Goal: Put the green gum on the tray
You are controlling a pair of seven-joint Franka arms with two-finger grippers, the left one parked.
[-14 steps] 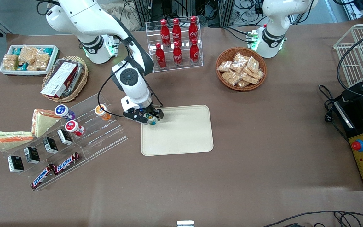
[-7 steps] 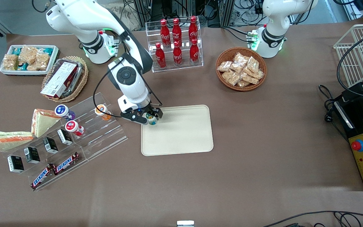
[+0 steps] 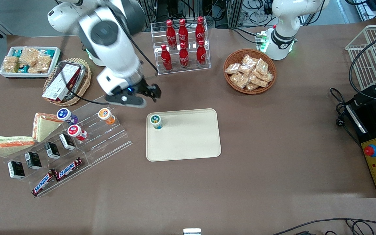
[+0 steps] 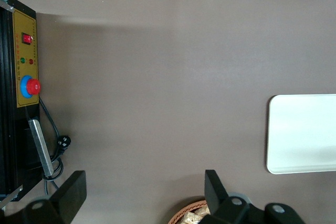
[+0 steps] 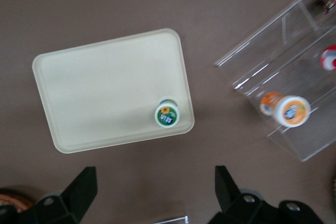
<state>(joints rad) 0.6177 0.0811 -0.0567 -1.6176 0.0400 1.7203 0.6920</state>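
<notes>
Green gum [image 3: 156, 121]: upright on tray [image 3: 191, 143] corner. Gripper [image 3: 147, 93]: above, jaws wide apart, empty. Advice: retreat upward, avoiding bottle.

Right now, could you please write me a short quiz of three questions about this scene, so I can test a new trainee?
1. True or false: the green gum stands upright on the tray.
2. What does the tool hold? A) the green gum B) nothing C) the orange gum
3. Fill in: the green gum stands near the tray's ____ (middle / corner).

Key:
1. True. It stands with its lid up, in a corner toward the working arm's end.
2. B. The tool is open and raised above the table, nearer to the front camera than the tray.
3. Corner.
</notes>
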